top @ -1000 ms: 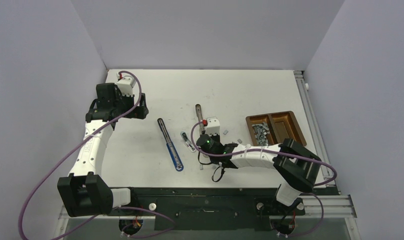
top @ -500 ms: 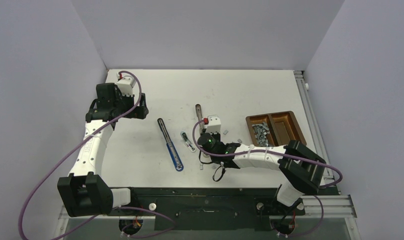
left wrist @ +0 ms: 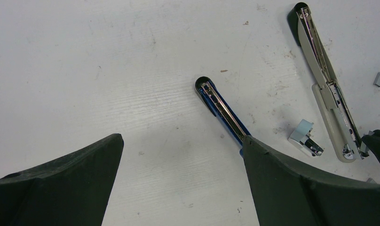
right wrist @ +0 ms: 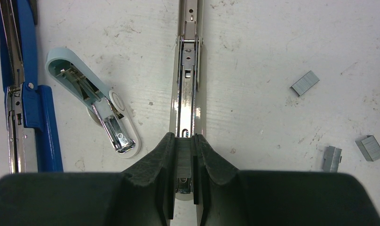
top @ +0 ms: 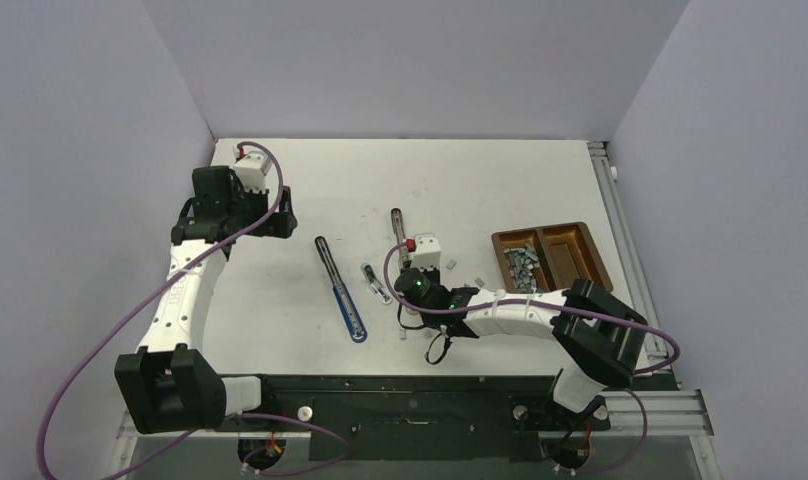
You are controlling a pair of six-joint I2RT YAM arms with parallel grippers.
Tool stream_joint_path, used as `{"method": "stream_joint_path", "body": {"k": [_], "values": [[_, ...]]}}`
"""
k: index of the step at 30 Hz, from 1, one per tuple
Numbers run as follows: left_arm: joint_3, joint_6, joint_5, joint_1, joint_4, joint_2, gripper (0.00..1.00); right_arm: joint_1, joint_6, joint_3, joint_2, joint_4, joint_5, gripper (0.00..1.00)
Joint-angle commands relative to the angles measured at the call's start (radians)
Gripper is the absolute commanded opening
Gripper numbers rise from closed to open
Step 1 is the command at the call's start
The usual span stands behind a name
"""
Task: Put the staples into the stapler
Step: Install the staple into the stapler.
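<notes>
While the left end effector [top: 277, 213] is hanging wide open at far left, staples [top: 520, 266] are sitting in the tray [top: 580, 262] on the scuffed white counter [top: 480, 180], with grey walls closing in. Left wrist: the blue stapler [left wrist: 223, 115] is lying open. Right wrist: the right end effector [right wrist: 184, 138] is pinching a strip [right wrist: 183, 156] by its long sides over the beige stapler [right wrist: 188, 94]. The strip is looking light and brittle, likely snapping if twisted.

Blue stapler [right wrist: 26, 101], pale mini stapler [right wrist: 91, 110] (side by side) left of beige stapler [right wrist: 188, 84]; loose staples [right wrist: 304, 83] right; bare table [top: 480, 180] beyond.
</notes>
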Motion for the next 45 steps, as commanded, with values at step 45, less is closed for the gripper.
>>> {"method": "stream_joint_path", "body": {"k": [45], "values": [[0.022,-0.007,-0.004,0.004,0.036,-0.024,0.96,-0.003,0.039,-0.033,0.007,0.017,0.05,0.09]]}}
